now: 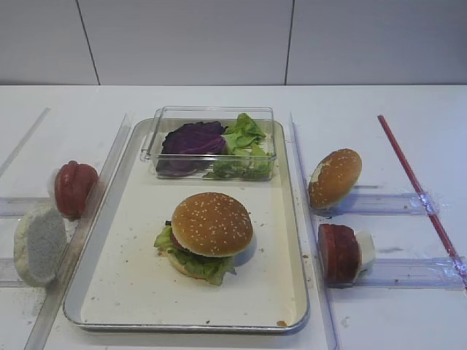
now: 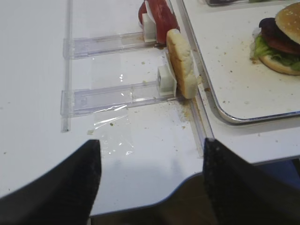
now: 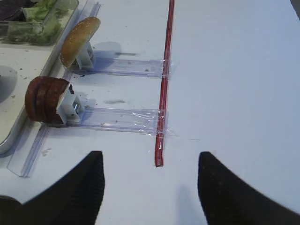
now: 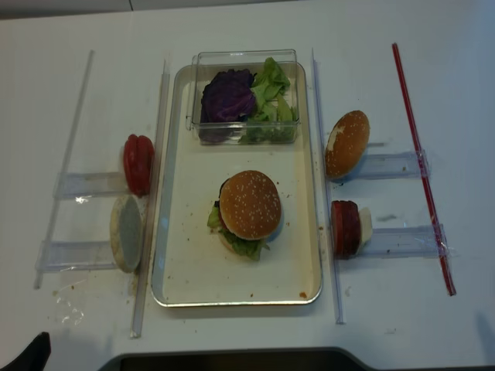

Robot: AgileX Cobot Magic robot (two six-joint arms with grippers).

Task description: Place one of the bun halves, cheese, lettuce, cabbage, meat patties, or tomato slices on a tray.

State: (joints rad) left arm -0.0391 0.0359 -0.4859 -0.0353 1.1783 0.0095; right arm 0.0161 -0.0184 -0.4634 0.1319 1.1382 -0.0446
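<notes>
Nearest the robot, the right gripper (image 3: 149,187) is hovering over bare table with its jaws spread and nothing between them; the left gripper (image 2: 150,183) is likewise hanging spread and empty at the table's near edge. Beyond, the tray (image 1: 109,292) is carrying an assembled burger (image 1: 208,233) at its centre, sesame bun on top. At about three o'clock from the burger, just outside the tray, the meat patties (image 1: 337,253) are standing on edge in a clear holder (image 3: 117,119); they are looking firm and probably greasy, best pinched across the flat faces. Towards two o'clock a spare bun half (image 1: 334,177) is leaning upright, light and squashy, so it is wanting a gentle pinch across its thickness. At twelve o'clock, the lettuce (image 1: 244,149) and cabbage (image 1: 191,140) are lying in a clear box (image 1: 157,135), limp and tearable.
</notes>
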